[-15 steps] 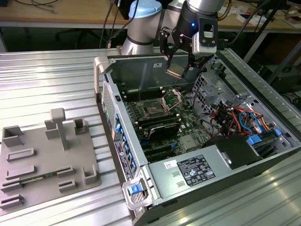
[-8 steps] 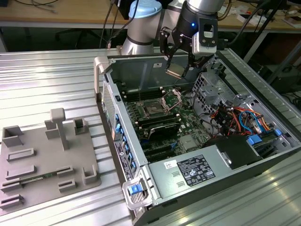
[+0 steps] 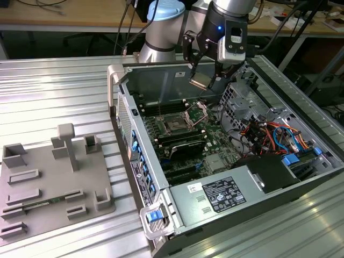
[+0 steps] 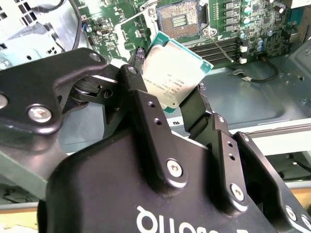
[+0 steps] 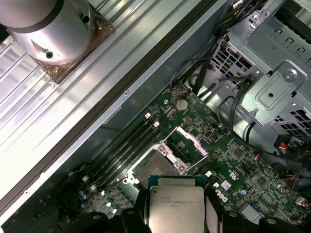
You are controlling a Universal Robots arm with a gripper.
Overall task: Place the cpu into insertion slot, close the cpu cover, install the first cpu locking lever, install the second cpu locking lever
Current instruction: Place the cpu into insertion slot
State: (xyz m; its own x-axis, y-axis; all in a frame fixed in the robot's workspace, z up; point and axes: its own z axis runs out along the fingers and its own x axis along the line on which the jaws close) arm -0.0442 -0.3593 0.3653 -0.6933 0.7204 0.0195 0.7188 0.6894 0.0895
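Note:
My gripper hangs above the open computer case, shut on the cpu, a flat square chip with a silver-grey top. In both wrist views the black fingers clamp two opposite edges of the cpu. Below it on the green motherboard lies the insertion slot, bare and dark. The cpu cover is swung up and open, standing tilted beside the slot on the exterior view's right.
Long black memory slots run beside the socket. A metal drive cage and coloured cables fill the case's right side, with a power supply at the front. A grey fixture plate lies on the table at the exterior view's left.

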